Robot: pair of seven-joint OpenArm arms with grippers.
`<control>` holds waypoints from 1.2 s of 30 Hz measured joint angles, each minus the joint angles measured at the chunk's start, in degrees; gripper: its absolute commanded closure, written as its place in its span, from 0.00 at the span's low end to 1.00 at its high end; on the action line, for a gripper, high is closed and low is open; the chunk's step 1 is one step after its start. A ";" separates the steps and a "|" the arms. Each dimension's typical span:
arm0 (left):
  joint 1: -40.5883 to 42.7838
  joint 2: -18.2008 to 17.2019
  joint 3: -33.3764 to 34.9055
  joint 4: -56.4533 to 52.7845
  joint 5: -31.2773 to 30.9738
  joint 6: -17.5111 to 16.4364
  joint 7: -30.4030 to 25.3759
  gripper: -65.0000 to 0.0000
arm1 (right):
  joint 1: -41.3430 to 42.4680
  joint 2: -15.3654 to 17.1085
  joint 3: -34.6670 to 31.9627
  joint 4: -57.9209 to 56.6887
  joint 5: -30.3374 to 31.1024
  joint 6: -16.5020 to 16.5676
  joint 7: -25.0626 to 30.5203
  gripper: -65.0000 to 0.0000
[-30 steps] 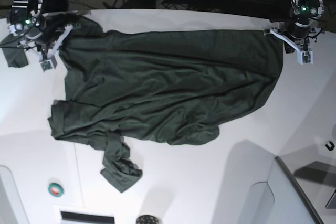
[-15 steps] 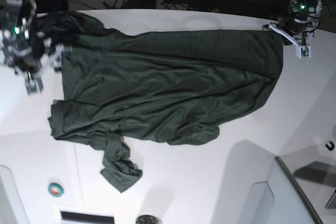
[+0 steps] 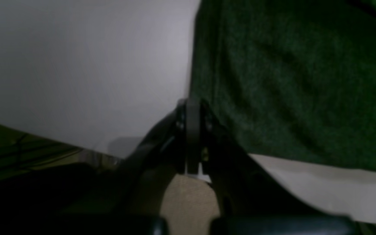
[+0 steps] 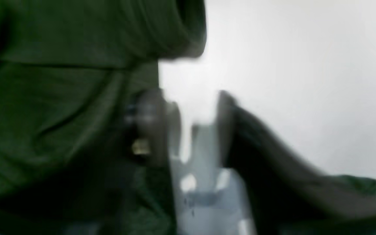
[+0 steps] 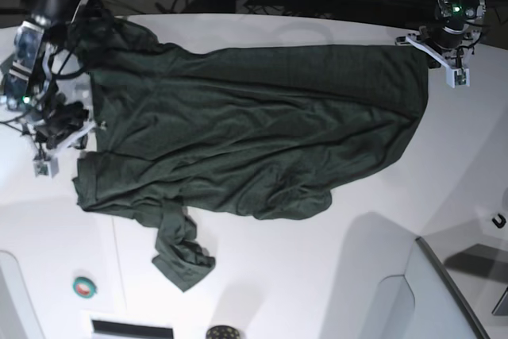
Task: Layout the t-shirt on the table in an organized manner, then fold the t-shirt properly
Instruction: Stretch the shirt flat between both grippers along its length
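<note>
Status, layout phase: the t-shirt lies spread across the far half of the worktop, long axis running side to side, heavily wrinkled. One sleeve is bunched and twisted toward the near edge, lower left in the base view.

Changes over the last second:
- The right gripper has let go of the shirt's far-left corner and travelled toward the near edge along the shirt's left side. It now sits at the left edge of the cloth, just short of the crumpled fold there. Its fingers opened wide mid-move and are now partly closed. The right wrist view is motion-blurred, with bare worktop showing in the gap between the fingers, so I can't tell if any cloth is pinched.
- The left gripper has barely shifted, still near the shirt's far-right corner. Its fingers are clenched together, and the left wrist view shows them right at the fabric edge. I can't confirm any cloth between them.

My read: the far edge is roughly straight. The right arm is regrasping lower down, probably to pull out the crumpled left side. The sleeve bunch is untouched and folding hasn't started.
</note>
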 measured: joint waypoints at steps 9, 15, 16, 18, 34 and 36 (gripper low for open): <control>-0.07 -0.04 -0.07 0.04 0.07 -0.02 0.00 1.00 | 0.15 -0.33 -6.60 -6.95 0.35 0.42 0.90 0.99; -0.02 -0.02 -0.07 0.04 0.02 -0.02 0.00 1.00 | -0.50 0.33 -5.46 -9.75 2.01 0.44 4.00 0.99; -0.02 0.00 -0.07 0.04 0.00 -0.02 -0.02 1.00 | -1.42 0.28 -4.44 -9.11 2.40 0.48 4.09 0.99; -0.04 -0.04 -0.07 0.04 0.00 -0.02 -0.04 1.00 | -3.80 0.52 -2.93 -7.10 2.69 0.55 4.28 0.99; -0.33 -0.02 -0.11 0.04 0.02 -0.02 -0.02 1.00 | -15.37 -0.50 -2.47 8.68 -0.11 0.37 -0.33 0.96; -0.35 -0.04 -0.11 0.04 0.00 -0.02 -0.02 1.00 | -15.17 -0.35 -2.34 12.83 0.81 0.35 -0.09 0.85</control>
